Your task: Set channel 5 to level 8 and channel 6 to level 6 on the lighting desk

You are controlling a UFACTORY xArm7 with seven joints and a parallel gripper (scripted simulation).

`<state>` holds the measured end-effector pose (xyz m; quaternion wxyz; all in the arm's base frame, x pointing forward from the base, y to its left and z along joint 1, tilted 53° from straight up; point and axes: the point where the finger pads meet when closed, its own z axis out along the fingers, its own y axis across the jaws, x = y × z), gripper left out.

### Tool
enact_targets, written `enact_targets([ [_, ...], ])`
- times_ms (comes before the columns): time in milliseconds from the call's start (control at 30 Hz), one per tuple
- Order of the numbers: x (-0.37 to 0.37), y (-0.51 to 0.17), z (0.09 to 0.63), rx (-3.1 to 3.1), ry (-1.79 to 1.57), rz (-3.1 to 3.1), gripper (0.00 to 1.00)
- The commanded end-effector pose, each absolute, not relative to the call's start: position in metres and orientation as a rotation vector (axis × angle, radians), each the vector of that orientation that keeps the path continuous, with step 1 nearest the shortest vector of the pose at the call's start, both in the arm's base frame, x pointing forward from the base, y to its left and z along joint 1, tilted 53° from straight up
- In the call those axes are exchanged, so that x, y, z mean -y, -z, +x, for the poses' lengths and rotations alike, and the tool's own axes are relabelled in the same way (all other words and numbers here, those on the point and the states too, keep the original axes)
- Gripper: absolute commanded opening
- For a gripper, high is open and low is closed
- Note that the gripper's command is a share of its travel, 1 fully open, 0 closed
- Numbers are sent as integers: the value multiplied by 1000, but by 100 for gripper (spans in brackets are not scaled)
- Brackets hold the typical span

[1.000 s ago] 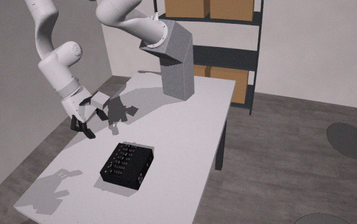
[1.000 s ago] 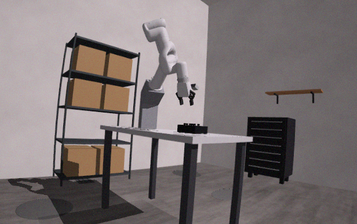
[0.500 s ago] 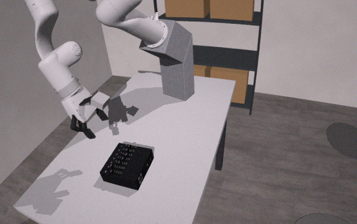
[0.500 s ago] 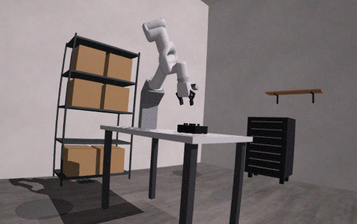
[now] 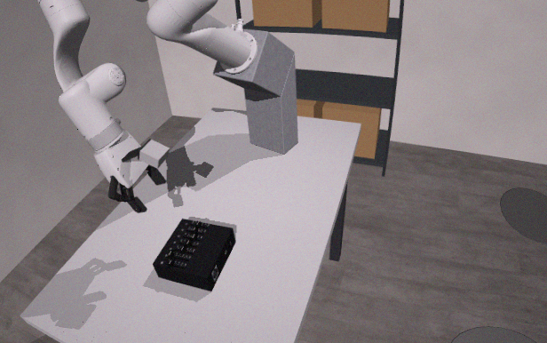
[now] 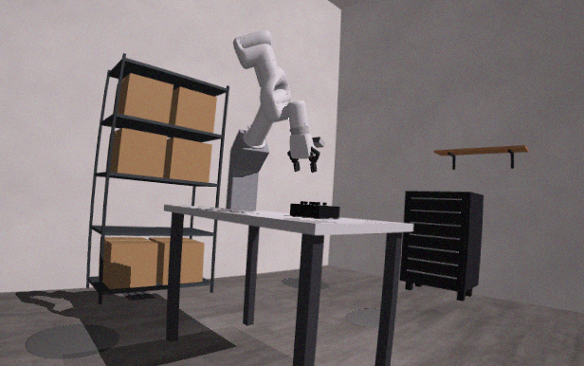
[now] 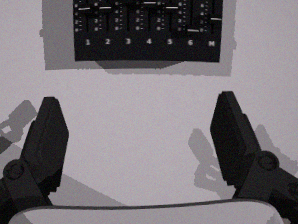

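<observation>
— Fingers first: how do they stand?

— Spread as wide as they go, with nothing between them. The gripper [image 5: 133, 192] hangs in the air above the table [image 5: 284, 195], over its left long edge as the top view shows it, well clear of the surface. In the wrist view one dark finger [image 7: 47, 137] stands at each side and only bare table top shows between them.

— And the lighting desk [image 5: 195, 253]?

— Flat on the table, near the middle of its width and toward the near end in the top view, well apart from the gripper. It sits at a slant to the table's edges. In the exterior view the black box [image 6: 315, 210] lies low on the top, with the gripper [image 6: 303, 164] high above it.

— Can the faders be read?

— Partly. The wrist view shows the panel [image 7: 147, 10] at the top of the picture, with a row of light cap lines and numbers beneath them. Most caps sit around the middle of their slots; the cap above the 6 [image 7: 193, 30] stands lowest. Exact levels are too blurred to tell.

— Anything else on the table?

— The arm's grey pedestal [image 5: 273, 120] stands near the far edge.
</observation>
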<state>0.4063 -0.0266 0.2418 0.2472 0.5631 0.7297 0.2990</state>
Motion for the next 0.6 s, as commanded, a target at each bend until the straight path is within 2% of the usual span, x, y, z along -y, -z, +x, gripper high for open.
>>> enact_targets([
  [0,20,-243,407,-2051,-716,1408,100],
  [333,-35,-224,414,-2282,-191,675,100],
  [400,-35,-224,414,-2282,-191,675,100],
  [433,-40,-222,415,-2303,-55,466,100],
  [567,-48,-219,417,-2300,77,266,100],
])
